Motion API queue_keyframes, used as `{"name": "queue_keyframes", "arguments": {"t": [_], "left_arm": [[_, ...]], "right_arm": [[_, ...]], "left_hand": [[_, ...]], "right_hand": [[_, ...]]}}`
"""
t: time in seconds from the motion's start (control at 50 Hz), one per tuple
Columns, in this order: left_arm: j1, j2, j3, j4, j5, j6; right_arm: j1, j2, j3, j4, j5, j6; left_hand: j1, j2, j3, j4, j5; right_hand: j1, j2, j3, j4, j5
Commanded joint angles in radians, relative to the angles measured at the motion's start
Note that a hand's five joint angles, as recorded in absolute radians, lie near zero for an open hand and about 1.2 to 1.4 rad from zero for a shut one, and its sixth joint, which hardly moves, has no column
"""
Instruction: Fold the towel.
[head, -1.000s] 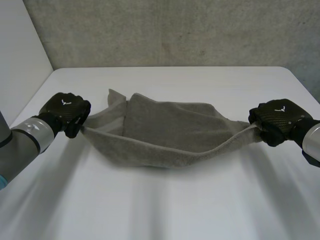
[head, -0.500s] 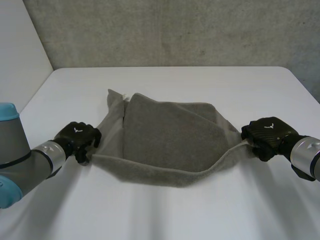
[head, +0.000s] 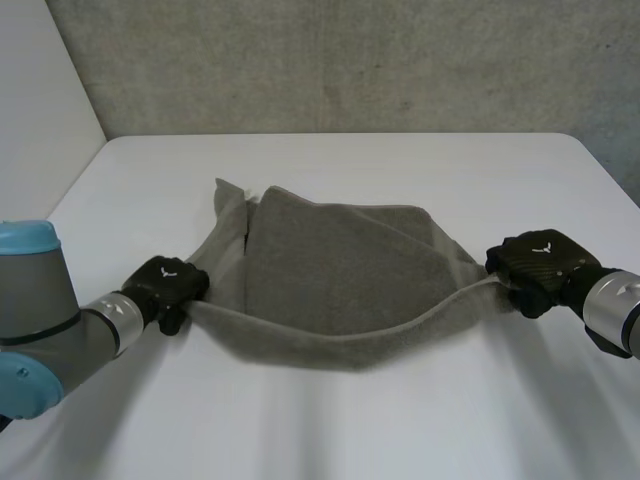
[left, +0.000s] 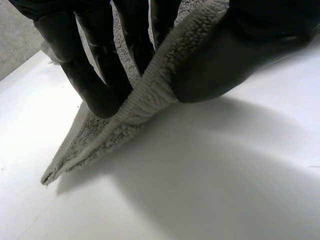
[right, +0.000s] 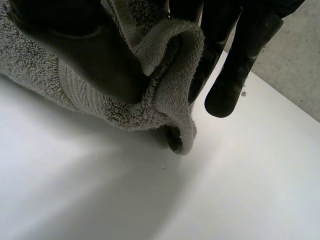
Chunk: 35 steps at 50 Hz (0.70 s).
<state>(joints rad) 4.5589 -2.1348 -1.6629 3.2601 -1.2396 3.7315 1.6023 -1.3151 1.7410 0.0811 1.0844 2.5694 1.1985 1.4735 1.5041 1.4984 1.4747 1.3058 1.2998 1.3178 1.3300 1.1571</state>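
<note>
Left to right: we note the black left hand (head: 165, 285) pinching the near-left corner of the grey terry towel (head: 340, 270) between thumb and fingers (left: 95, 75); the towel lies mid-way across the white table (head: 400, 430), its far part bunched, its near edge sagging between both hands, held so, we judge, to spread the towel out before a fold; the black right hand (head: 540, 262) pinches the near-right corner likewise; the head view gives the sag; the wrist views add each thumb clamped on cloth, which the hand backs cover from above.
</note>
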Motion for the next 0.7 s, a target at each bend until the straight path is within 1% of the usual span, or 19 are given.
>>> {"name": "queue_keyframes", "arguments": {"t": [0.02, 0.1, 0.14, 0.2, 0.24, 0.26, 0.3, 0.32, 0.36, 0.38, 0.4, 0.42, 0.44, 0.46, 0.48, 0.52, 0.64, 0.68, 0.7], "left_arm": [[0.012, 0.068, 0.015, -0.005, -0.003, -0.012], [0.022, 0.156, 0.017, -0.003, -0.003, -0.022], [0.043, 0.249, 0.011, -0.003, -0.001, -0.08], [0.049, 0.296, 0.008, -0.005, -0.001, -0.125], [0.052, 0.392, 0.002, -0.008, 0.012, -0.197], [0.052, 0.392, 0.002, -0.008, 0.012, -0.197], [0.054, 0.488, -0.018, -0.016, 0.052, -0.232], [0.054, 0.489, -0.018, -0.016, 0.052, -0.233], [0.077, 0.594, -0.047, -0.034, 0.103, -0.242], [0.077, 0.595, -0.047, -0.034, 0.103, -0.242], [0.103, 0.646, -0.06, -0.051, 0.123, -0.242], [0.103, 0.647, -0.06, -0.051, 0.123, -0.242], [0.132, 0.694, -0.066, -0.071, 0.141, -0.243], [0.158, 0.726, -0.069, -0.092, 0.156, -0.243], [0.158, 0.727, -0.069, -0.092, 0.157, -0.243], [0.193, 0.757, -0.064, -0.126, 0.181, -0.246], [0.203, 0.736, -0.063, -0.146, 0.186, -0.246], [0.19, 0.628, -0.061, -0.149, 0.177, -0.245], [0.19, 0.627, -0.061, -0.149, 0.177, -0.245]], "right_arm": [[-0.001, -0.012, -0.017, 0.006, -0.003, 0.002], [-0.002, -0.044, -0.034, 0.016, 0.002, 0.008], [-0.002, -0.1, -0.043, 0.017, 0.005, 0.017], [-0.002, -0.122, -0.046, 0.019, 0.006, 0.018], [-0.002, -0.162, -0.058, 0.041, 0.006, 0.017], [-0.002, -0.162, -0.058, 0.042, 0.006, 0.017], [-0.004, -0.222, -0.089, 0.107, 0.003, 0.017], [-0.004, -0.222, -0.089, 0.108, 0.003, 0.017], [-0.007, -0.272, -0.138, 0.213, -0.014, 0.012], [-0.007, -0.273, -0.138, 0.213, -0.014, 0.012], [-0.022, -0.288, -0.173, 0.282, -0.018, 0.009], [-0.05, -0.294, -0.213, 0.36, -0.024, 0.003], [-0.05, -0.294, -0.213, 0.361, -0.024, 0.003], [-0.077, -0.297, -0.25, 0.426, -0.03, -0.002], [-0.077, -0.297, -0.25, 0.427, -0.031, -0.002], [-0.125, -0.297, -0.326, 0.546, -0.044, -0.038], [-0.128, -0.251, -0.368, 0.617, -0.064, -0.135], [-0.104, -0.143, -0.386, 0.62, -0.048, -0.184], [-0.104, -0.142, -0.386, 0.62, -0.047, -0.184]], "left_hand": [[0.198, -0.077, -0.108, -0.102, -0.253], [0.198, -0.077, -0.108, -0.102, -0.253], [0.198, -0.077, -0.108, -0.102, -0.253], [0.198, -0.077, -0.108, -0.102, -0.253], [0.198, -0.077, -0.108, -0.102, -0.253], [0.198, -0.077, -0.108, -0.102, -0.253], [0.198, -0.077, -0.108, -0.102, -0.253], [0.198, -0.077, -0.108, -0.102, -0.253], [0.198, -0.077, -0.108, -0.102, -0.253], [0.198, -0.077, -0.108, -0.102, -0.253], [0.198, -0.077, -0.108, -0.102, -0.253], [0.198, -0.077, -0.108, -0.102, -0.253], [0.198, -0.077, -0.108, -0.102, -0.253], [0.198, -0.077, -0.108, -0.102, -0.253], [0.198, -0.077, -0.108, -0.102, -0.253], [0.198, -0.077, -0.108, -0.102, -0.253], [0.198, -0.077, -0.108, -0.102, -0.253], [0.198, -0.077, -0.108, -0.102, -0.253], [0.198, -0.077, -0.108, -0.102, -0.253]], "right_hand": [[0.09, 0.096, 0.078, 0.066, 0.065], [0.09, 0.096, 0.078, 0.066, 0.065], [0.09, 0.096, 0.078, 0.066, 0.065], [0.09, 0.096, 0.078, 0.066, 0.065], [0.09, 0.096, 0.078, 0.066, 0.065], [0.09, 0.096, 0.078, 0.066, 0.065], [0.09, 0.096, 0.078, 0.066, 0.065], [0.09, 0.096, 0.078, 0.066, 0.065], [0.09, 0.096, 0.078, 0.066, 0.065], [0.09, 0.096, 0.078, 0.066, 0.065], [0.09, 0.096, 0.078, 0.066, 0.065], [0.09, 0.096, 0.078, 0.066, 0.065], [0.09, 0.096, 0.078, 0.066, 0.065], [0.09, 0.096, 0.078, 0.066, 0.065], [0.09, 0.096, 0.078, 0.066, 0.065], [0.09, 0.096, 0.078, 0.066, 0.065], [0.09, 0.096, 0.078, 0.066, 0.065], [0.09, 0.096, 0.078, 0.066, 0.065], [0.09, 0.096, 0.078, 0.066, 0.065]]}}
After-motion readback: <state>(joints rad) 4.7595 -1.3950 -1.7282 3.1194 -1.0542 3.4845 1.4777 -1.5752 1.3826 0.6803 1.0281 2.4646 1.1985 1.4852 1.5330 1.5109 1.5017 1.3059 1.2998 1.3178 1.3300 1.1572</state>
